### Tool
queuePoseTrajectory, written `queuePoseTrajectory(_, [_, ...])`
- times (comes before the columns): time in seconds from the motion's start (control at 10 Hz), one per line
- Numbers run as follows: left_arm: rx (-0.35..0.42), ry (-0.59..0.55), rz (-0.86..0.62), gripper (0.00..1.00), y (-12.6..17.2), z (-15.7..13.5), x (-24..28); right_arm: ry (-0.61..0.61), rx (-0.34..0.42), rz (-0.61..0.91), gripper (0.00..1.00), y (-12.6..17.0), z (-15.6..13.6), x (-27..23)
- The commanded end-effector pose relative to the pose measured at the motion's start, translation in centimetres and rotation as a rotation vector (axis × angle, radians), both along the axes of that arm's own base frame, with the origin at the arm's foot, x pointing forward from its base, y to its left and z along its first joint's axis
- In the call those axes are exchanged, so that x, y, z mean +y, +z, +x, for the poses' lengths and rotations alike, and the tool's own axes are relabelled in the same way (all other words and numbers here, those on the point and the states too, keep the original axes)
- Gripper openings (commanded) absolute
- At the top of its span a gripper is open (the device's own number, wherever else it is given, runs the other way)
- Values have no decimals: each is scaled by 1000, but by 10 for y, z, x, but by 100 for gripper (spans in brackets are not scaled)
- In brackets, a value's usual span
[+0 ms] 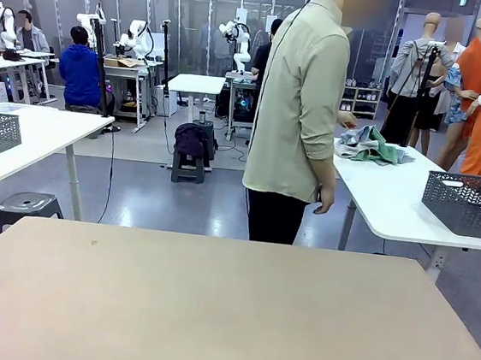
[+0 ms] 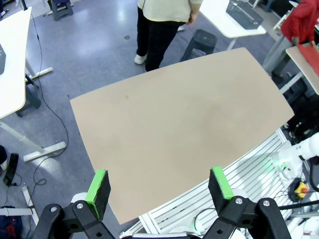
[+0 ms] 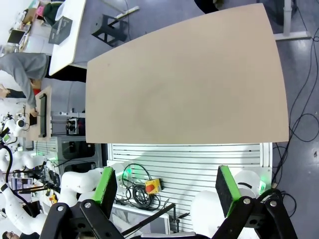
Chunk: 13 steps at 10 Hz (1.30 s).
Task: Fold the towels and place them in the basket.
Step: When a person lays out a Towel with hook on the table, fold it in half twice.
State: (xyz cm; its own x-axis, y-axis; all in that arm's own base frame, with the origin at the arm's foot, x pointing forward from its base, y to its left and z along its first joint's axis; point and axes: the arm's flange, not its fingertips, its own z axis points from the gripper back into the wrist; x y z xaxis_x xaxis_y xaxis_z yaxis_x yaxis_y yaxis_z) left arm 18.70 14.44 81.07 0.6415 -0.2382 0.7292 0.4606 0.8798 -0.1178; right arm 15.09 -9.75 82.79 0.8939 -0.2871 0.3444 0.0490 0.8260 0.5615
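Tan table (image 1: 209,314), dark grey lattice basket (image 1: 470,206), mint-and-grey towels (image 1: 369,146).

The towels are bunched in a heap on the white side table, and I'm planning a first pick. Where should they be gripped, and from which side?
Probably a raised fold at the top of the towels, pinched from above: the heap is crumpled, and no flat edge or corner shows clearly. Come from the near side, since the person stands close at its picture-left end.
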Motion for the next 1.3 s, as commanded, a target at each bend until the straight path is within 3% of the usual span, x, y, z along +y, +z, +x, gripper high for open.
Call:
queuePoseTrajectory(0.0, [7,25,11,100,1,0,-1,-3,-18,24,100,1,-2,1])
queuePoseTrajectory(1.2, [7,25,11,100,1,0,-1,-3,-3,2,100,0,0,-1])
